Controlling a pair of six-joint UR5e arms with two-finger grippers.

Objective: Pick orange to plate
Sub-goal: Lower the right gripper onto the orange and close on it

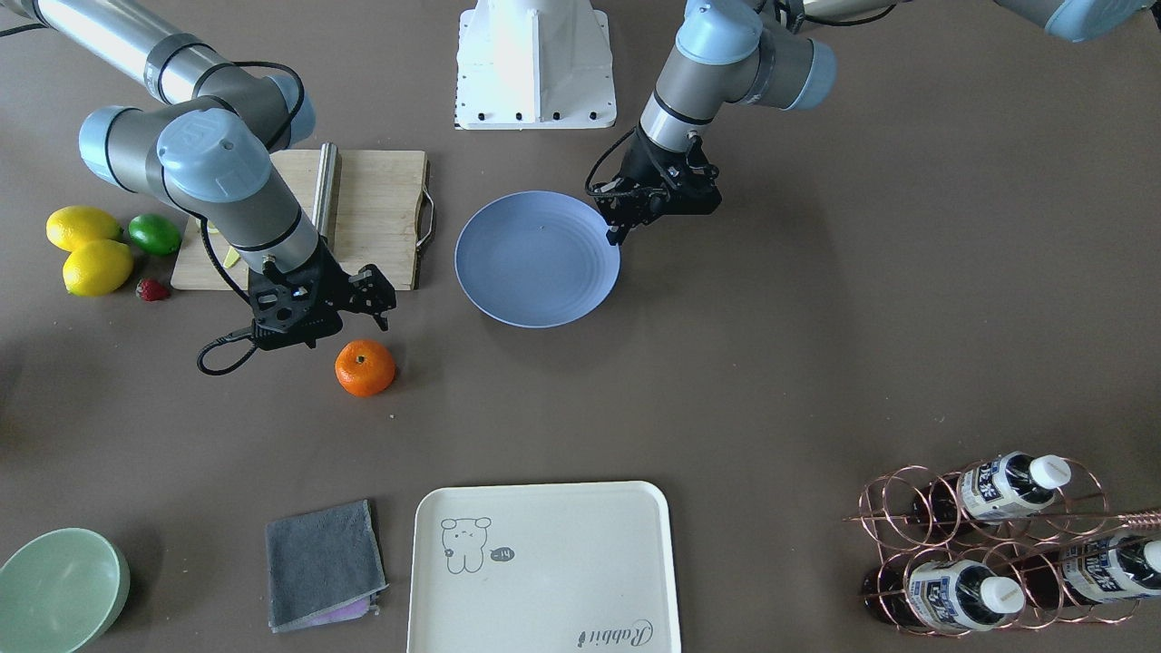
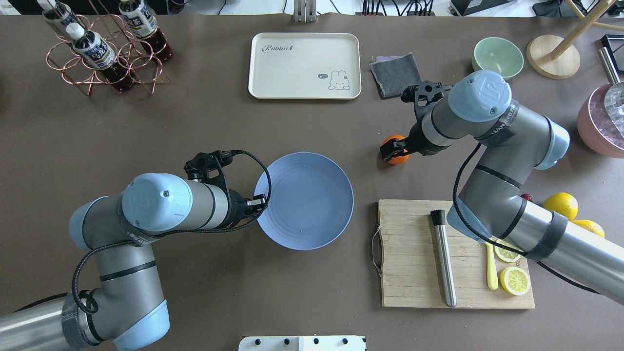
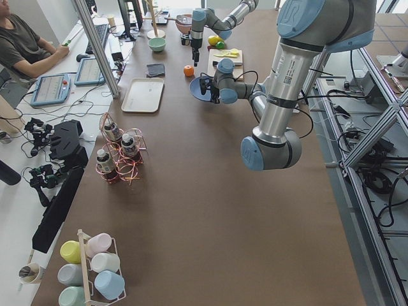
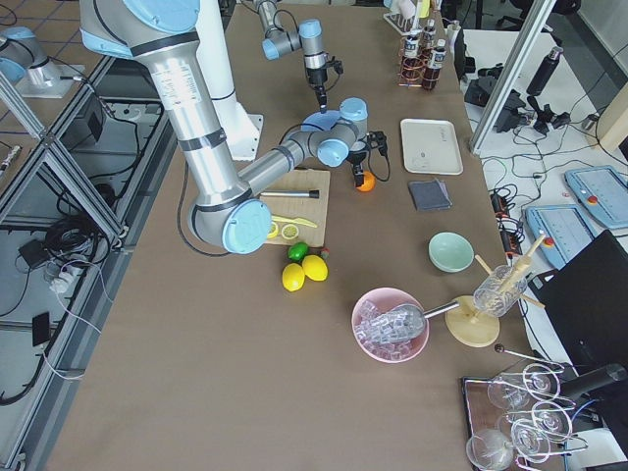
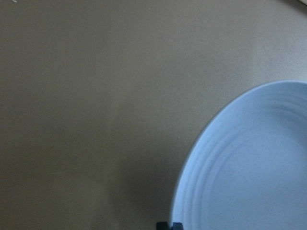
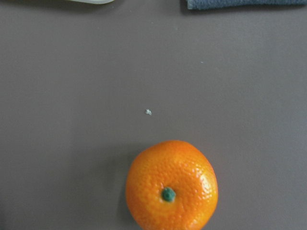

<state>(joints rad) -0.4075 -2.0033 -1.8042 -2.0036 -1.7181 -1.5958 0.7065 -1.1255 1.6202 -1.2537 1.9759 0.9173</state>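
The table (image 1: 816,317) is seen steeply from above by two fixed cameras, one facing the robot and one placed behind it. The plate (image 1: 535,258) and the orange (image 1: 365,367) are shared by both. The table is viewed lengthwise from each end. Close downward views are given from the wrists.
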